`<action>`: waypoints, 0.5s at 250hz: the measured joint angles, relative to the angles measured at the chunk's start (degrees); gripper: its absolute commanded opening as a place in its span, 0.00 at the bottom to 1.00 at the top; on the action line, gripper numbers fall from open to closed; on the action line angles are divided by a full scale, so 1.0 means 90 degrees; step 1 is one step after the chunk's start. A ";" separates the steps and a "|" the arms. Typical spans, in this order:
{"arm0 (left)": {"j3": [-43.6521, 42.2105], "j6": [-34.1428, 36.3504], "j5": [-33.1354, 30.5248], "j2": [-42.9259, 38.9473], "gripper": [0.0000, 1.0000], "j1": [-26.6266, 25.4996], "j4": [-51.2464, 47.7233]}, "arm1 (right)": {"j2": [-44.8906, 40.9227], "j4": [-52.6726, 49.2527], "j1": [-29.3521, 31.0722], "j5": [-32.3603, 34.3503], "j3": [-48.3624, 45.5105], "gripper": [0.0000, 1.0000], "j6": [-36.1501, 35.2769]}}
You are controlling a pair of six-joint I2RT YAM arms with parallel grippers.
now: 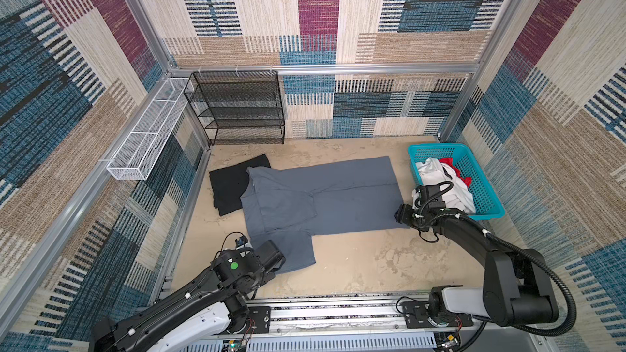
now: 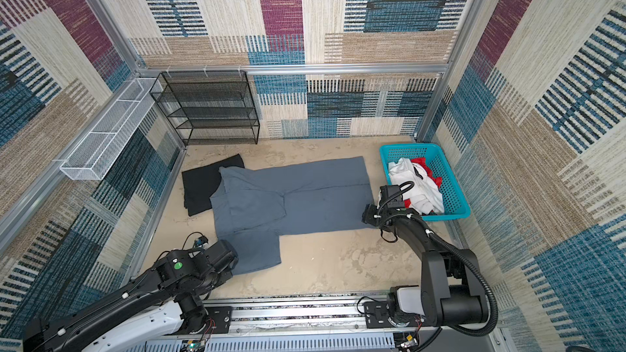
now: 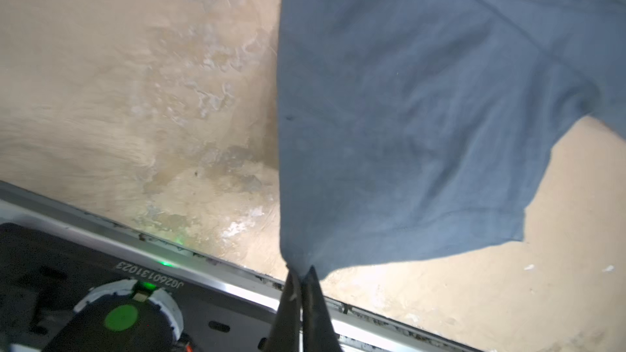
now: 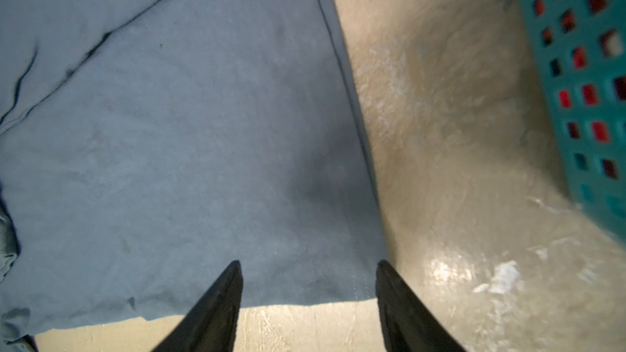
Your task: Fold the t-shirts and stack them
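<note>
A large slate blue-grey t-shirt [image 1: 338,194] [image 2: 305,194] lies spread across the table, one sleeve pointing toward the front. My left gripper [image 3: 302,270] is shut on that sleeve's corner, and the cloth [image 3: 423,113] rises to the tips, lifted off the table. My right gripper [image 4: 309,264] [image 1: 401,213] stands open just above the shirt's hem corner [image 4: 338,265] near the basket, with one finger over cloth and the other over bare table. A folded black t-shirt [image 1: 230,184] lies at the left, partly under the blue-grey one. White [image 1: 437,177] and red [image 1: 452,164] t-shirts are bunched in the basket.
The turquoise mesh basket [image 1: 437,146] [image 4: 576,96] stands at the right, close to my right wrist. A black mesh shelf rack [image 1: 237,110] fills the back left corner. A white wire tray [image 1: 149,130] hangs on the left wall. The arms' metal rail [image 1: 332,309] runs along the front edge.
</note>
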 measured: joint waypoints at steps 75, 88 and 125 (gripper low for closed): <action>0.0534 0.0012 -0.0396 -0.0129 0.00 0.0017 -0.0690 | -0.0010 -0.0347 0.0017 0.0425 0.0061 0.46 0.0104; 0.0595 0.0049 -0.0393 -0.0044 0.00 0.0019 -0.0685 | 0.0015 -0.0517 0.0058 0.0636 0.0192 0.46 0.0129; 0.0702 0.0185 -0.0447 -0.0017 0.00 0.0029 -0.0612 | 0.0107 -0.0695 0.0095 0.0959 0.0381 0.46 0.0289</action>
